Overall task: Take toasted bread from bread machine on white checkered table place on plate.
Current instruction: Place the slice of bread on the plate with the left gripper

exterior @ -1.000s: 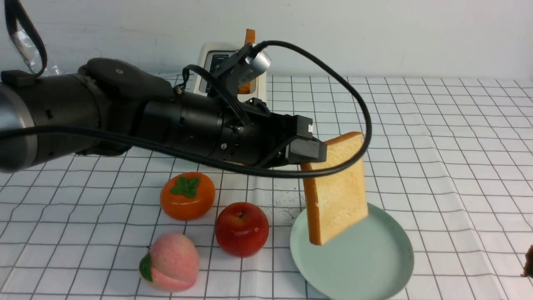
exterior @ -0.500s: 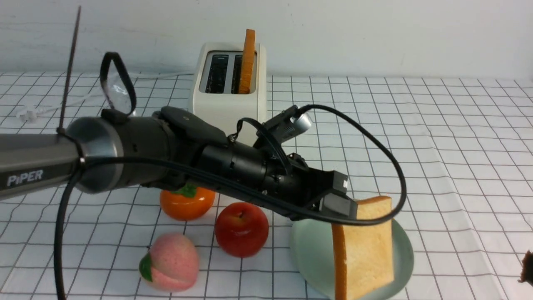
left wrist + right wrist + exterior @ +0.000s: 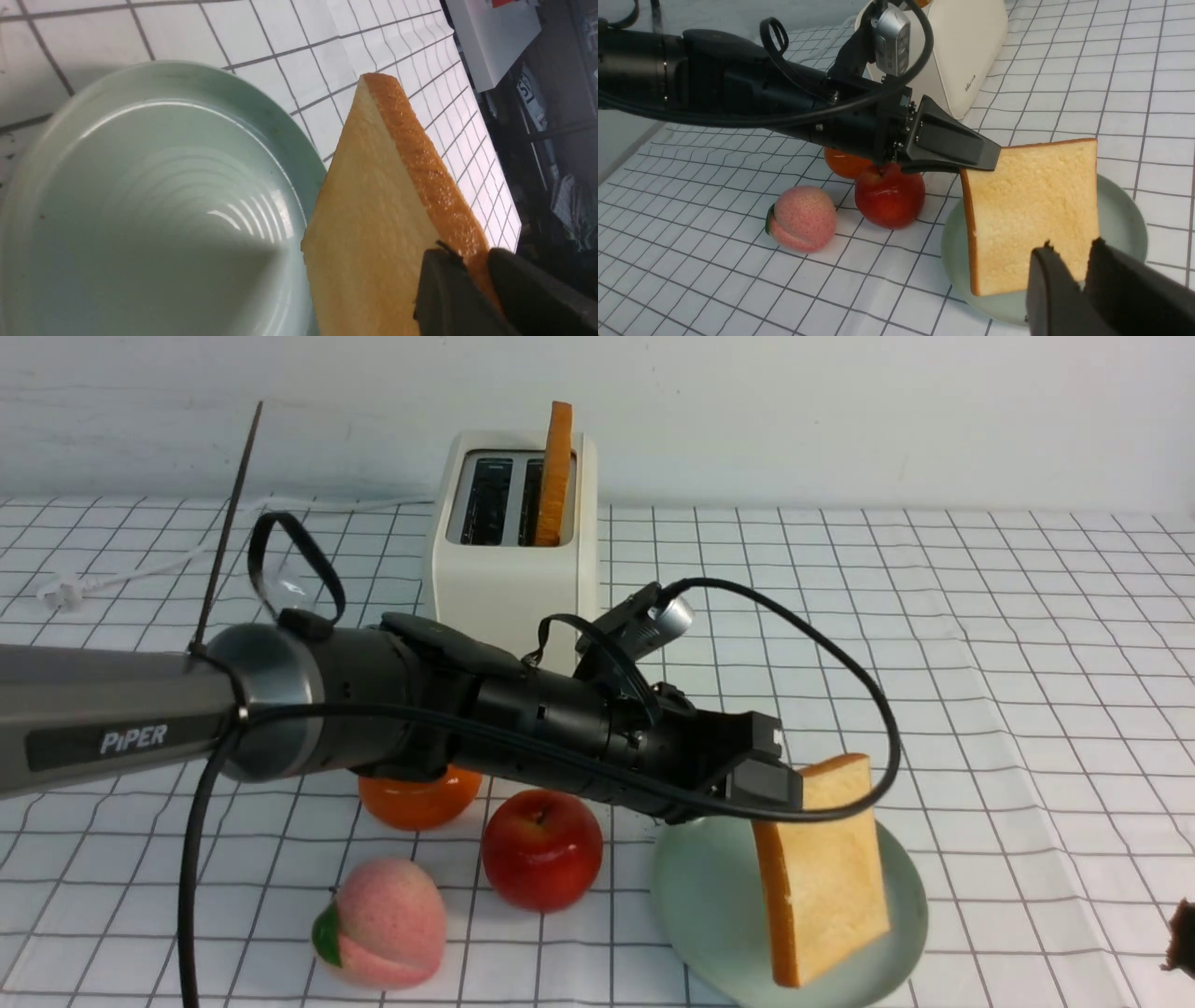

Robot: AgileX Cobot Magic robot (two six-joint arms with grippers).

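1. While the left arm stretches across the front view, it covers the upper half of the orange fruit and part of the lower front of the bread machine.
2. The left gripper is clamped on the upper corner of the held slice of toasted bread. This slice hangs on edge, tilted, over the plate. Whether its lowest corner touches the plate cannot be told from any view.
3. The near rim of the plate is cut off by the lower edge of the front view, and the held slice hides part of its right side.
4. The right gripper shows only as two dark fingers in its own wrist view. They sit close together with a narrow gap at the tips and nothing between them. Whether they are fully closed is unclear.
5. The second slice stands upright in the right-hand slot of the bread machine, at the far side of the white checkered table. Its lower part is sunk out of sight.
6. Counted:
   - two slices
   - one bread machine with two slots
   - one plate
   - three fruits: the orange fruit, a red apple and a pink peach, all left of the plate
   - one white cord trailing left
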